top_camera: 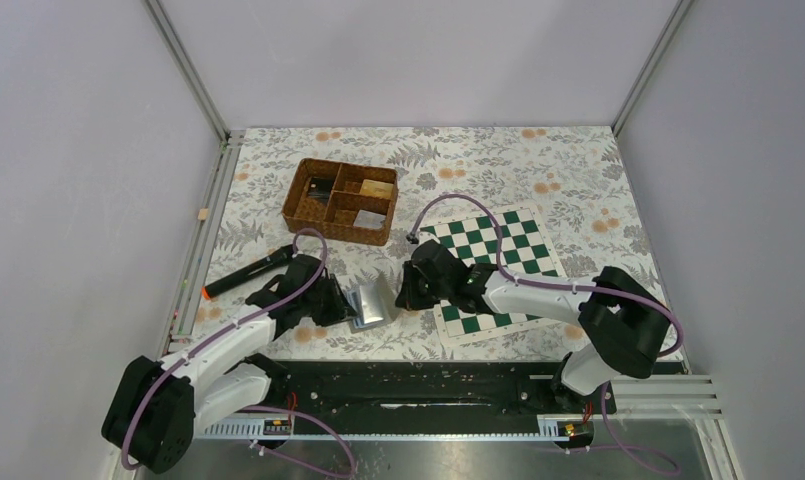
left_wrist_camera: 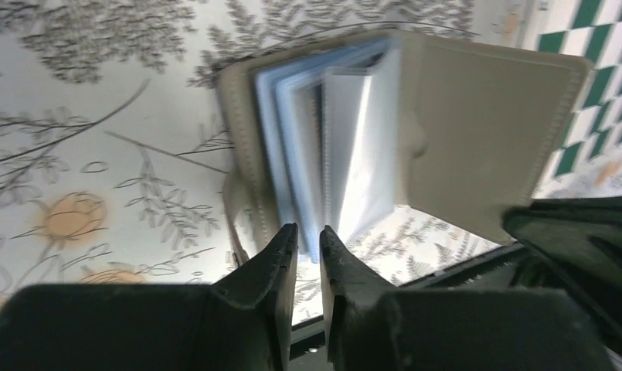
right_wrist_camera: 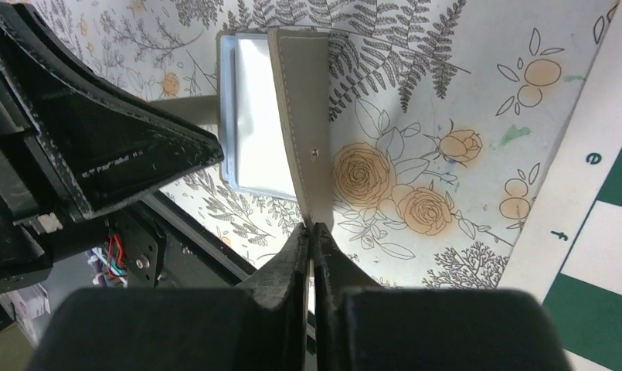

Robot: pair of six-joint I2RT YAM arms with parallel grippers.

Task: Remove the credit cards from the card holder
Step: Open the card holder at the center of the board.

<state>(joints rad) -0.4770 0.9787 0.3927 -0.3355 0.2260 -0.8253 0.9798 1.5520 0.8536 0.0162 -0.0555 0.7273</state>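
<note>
The card holder [top_camera: 370,303] stands open on the table [top_camera: 578,170] between the arms, beside the chessboard [top_camera: 523,235]. The right gripper [right_wrist_camera: 313,230] pinches its grey cover [right_wrist_camera: 304,100] tight. The left gripper [left_wrist_camera: 308,236] sits nearly closed at the blue sleeves [left_wrist_camera: 292,131], grip unclear.

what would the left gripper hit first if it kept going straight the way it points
The light blue inner sleeves of the grey folding card holder. Their lower edge sits right at the tips of the left gripper, though depth is hard to judge.
</note>
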